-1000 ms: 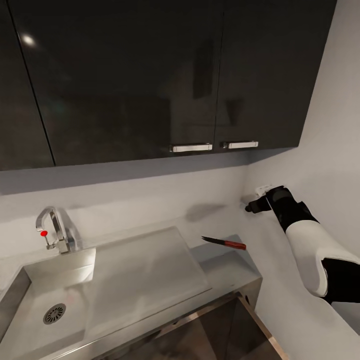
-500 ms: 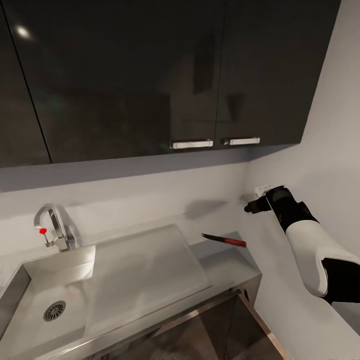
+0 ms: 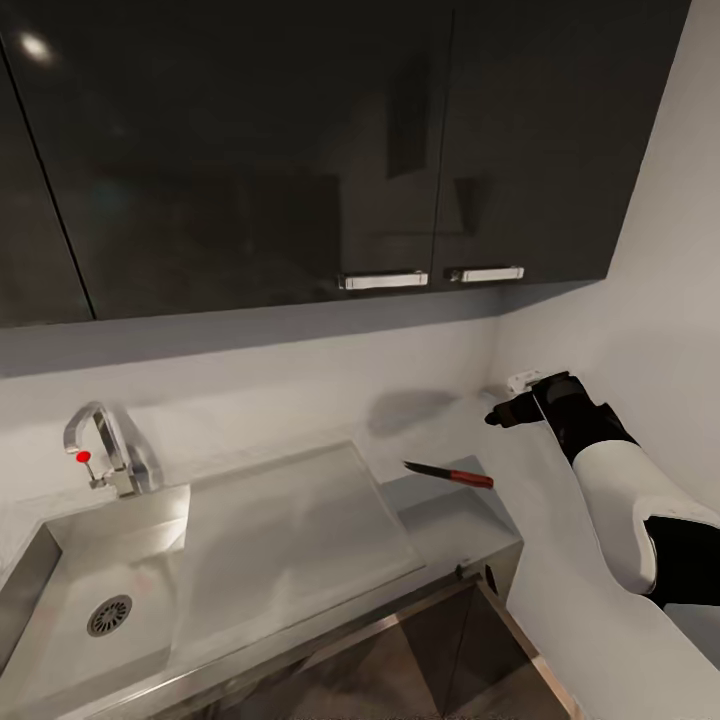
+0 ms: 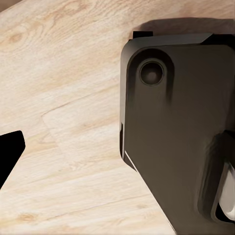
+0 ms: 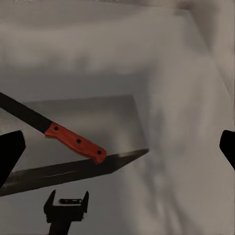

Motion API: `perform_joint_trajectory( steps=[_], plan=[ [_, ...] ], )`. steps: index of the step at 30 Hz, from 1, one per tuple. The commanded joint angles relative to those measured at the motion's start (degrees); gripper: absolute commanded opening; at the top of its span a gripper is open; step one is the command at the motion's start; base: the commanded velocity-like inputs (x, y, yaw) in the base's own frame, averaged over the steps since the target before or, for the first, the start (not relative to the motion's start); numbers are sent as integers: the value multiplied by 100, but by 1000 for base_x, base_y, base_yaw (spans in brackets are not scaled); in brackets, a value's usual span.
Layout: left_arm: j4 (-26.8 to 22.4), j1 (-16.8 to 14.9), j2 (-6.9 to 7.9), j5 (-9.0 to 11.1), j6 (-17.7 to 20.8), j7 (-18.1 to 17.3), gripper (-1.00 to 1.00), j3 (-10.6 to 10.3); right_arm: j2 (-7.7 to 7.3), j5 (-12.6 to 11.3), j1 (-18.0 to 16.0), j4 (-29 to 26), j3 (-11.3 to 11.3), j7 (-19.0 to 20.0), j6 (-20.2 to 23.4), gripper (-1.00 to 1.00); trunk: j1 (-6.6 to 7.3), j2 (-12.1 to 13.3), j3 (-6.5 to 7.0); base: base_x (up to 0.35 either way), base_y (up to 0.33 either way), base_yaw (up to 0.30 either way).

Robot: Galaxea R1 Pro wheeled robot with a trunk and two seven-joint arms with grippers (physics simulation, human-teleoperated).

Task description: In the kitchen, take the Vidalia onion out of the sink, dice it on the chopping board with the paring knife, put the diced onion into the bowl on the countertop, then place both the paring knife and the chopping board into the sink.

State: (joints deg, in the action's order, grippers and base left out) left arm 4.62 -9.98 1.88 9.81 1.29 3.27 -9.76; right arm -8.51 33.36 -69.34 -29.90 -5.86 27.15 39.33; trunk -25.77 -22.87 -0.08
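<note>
Countertop (image 3: 450, 520) holds paring knife (image 3: 449, 473); right end effector (image 3: 497, 415) open above, blade tip cropped.

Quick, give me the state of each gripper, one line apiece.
Left gripper: cannot be told from these pictures.
Right gripper: open and empty, raised above the paring knife on the countertop.

Right arm (image 3: 620, 500) raised, right claw (image 3: 497, 417) open

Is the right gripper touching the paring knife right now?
Apart. In the head view the right gripper hangs above the paring knife, with bare wall and countertop between them. The right wrist view shows the knife lying untouched, fingers spread wide.
</note>
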Motion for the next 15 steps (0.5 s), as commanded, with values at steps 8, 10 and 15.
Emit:
perform_joint_trajectory(
  steps=[8, 10, 15],
  plan=[
    [7, -4, 4, 56, 12, 5, 100, -47, -210, 81, 0, -7, -22, 891, -38, 100, -2, -5, -76, 0, 0, 0],
    [8, -4, 4, 56, 12, 4, 100, -45, -230, 82, 0, -7, -21, 937, -39, 100, -2, -5, -95, 0, 0, 0],
    [7, -4, 12, 56, 12, 6, 100, -45, -259, 83, 0, -7, -20, 977, -42, 100, -2, -5, -141, 0, 0, 0]
  ],
)
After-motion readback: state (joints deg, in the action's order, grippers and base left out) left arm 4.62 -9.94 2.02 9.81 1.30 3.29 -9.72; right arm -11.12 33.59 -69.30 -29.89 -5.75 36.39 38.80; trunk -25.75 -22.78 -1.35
